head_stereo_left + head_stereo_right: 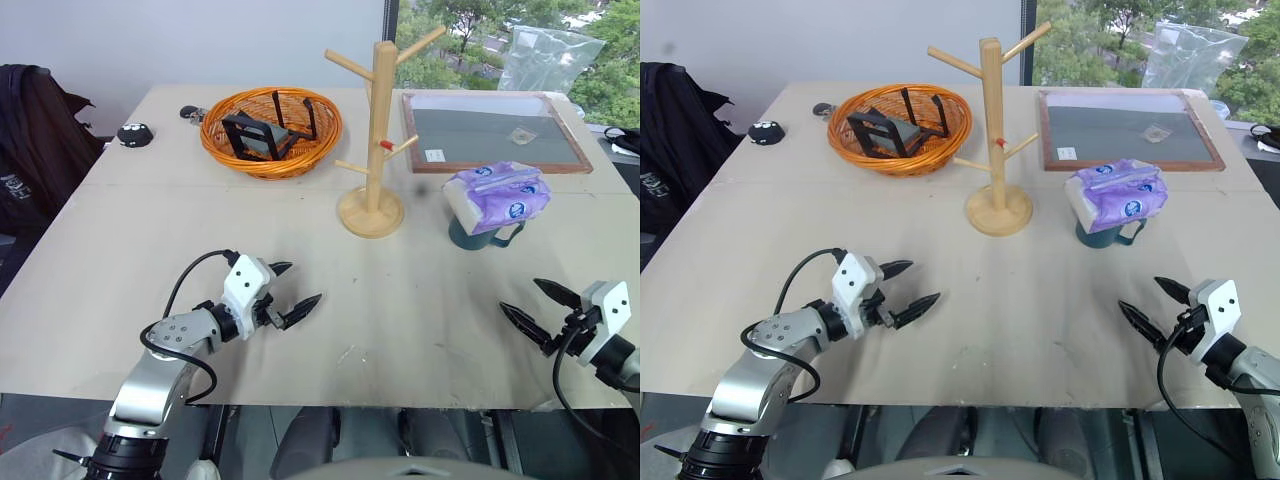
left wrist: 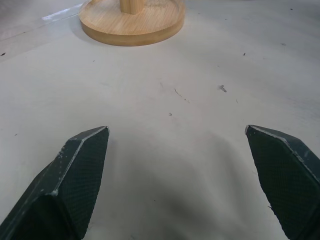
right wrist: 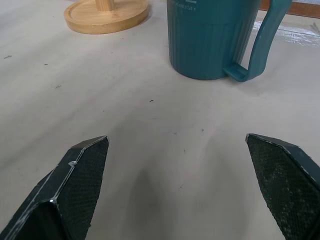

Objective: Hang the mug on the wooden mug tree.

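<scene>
You've basically got the whole job left: the mug point(image 1: 482, 235) sits upright on the table point(image 1: 420, 330), right half, toward the far edge, with a purple tissue pack point(image 1: 498, 190) lying on its rim. The wooden mug tree point(image 1: 377, 140) beside it has bare pegs. Your right gripper point(image 1: 541, 308) hangs near the front edge, fingers spread wide, well short of the mug; the left gripper point(image 1: 292, 292) is spread too, holding nothing.

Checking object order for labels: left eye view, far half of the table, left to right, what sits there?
Small black round object → orange wire basket → light wooden mug tree → purple tissue pack lying on top of the teal mug.
</scene>
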